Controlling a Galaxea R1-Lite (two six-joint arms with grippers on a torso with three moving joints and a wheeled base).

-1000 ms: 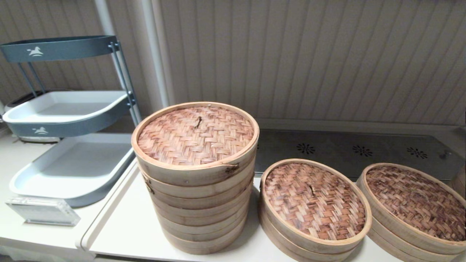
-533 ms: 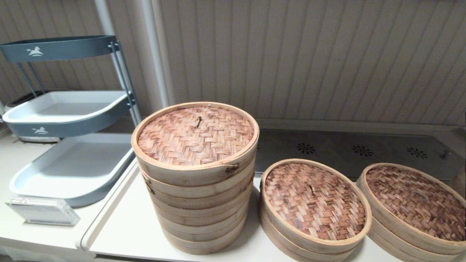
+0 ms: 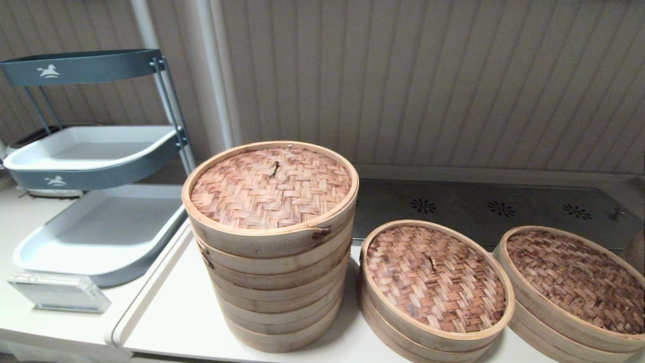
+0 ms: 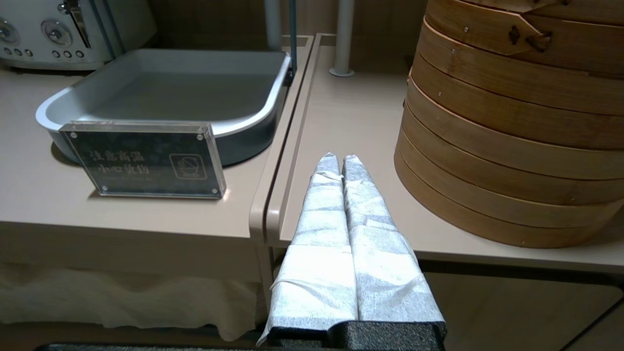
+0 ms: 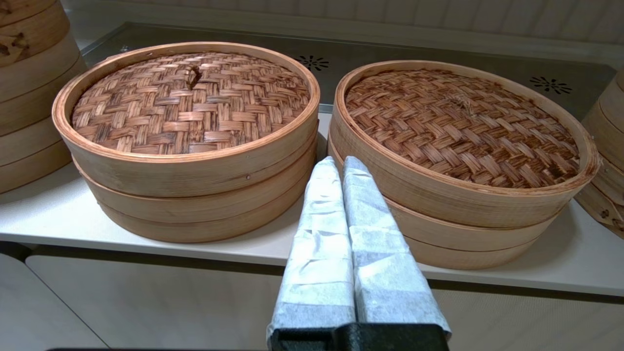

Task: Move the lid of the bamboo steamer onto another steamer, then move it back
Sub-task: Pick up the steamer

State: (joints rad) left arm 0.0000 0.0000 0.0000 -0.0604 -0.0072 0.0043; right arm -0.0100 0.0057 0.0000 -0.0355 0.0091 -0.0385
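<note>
The dark brown woven bamboo steamer lid (image 3: 574, 280) (image 5: 460, 124) rests on a low two-hoop steamer (image 5: 463, 219) at the table's right. A second low steamer (image 3: 433, 333) (image 5: 195, 195) in the middle carries its own lighter woven lid (image 5: 190, 102). No mesh floor shows on any steamer. A further steamer's wall (image 5: 607, 146) shows only in part at the far right. My right gripper (image 5: 340, 161) is shut and empty, low at the table's front, pointing at the gap between the two low steamers. My left gripper (image 4: 336, 158) is shut and empty, left of the tall steamer. Neither arm appears in the head view.
The tall many-tiered steamer (image 3: 274, 282) with a reddish-orange lid (image 3: 269, 186) stands on the left of the white table (image 3: 171, 312). A grey tiered tray rack (image 3: 95, 227) and an acrylic sign (image 4: 146, 158) stand further left. A metal vent panel (image 3: 484, 206) lies behind.
</note>
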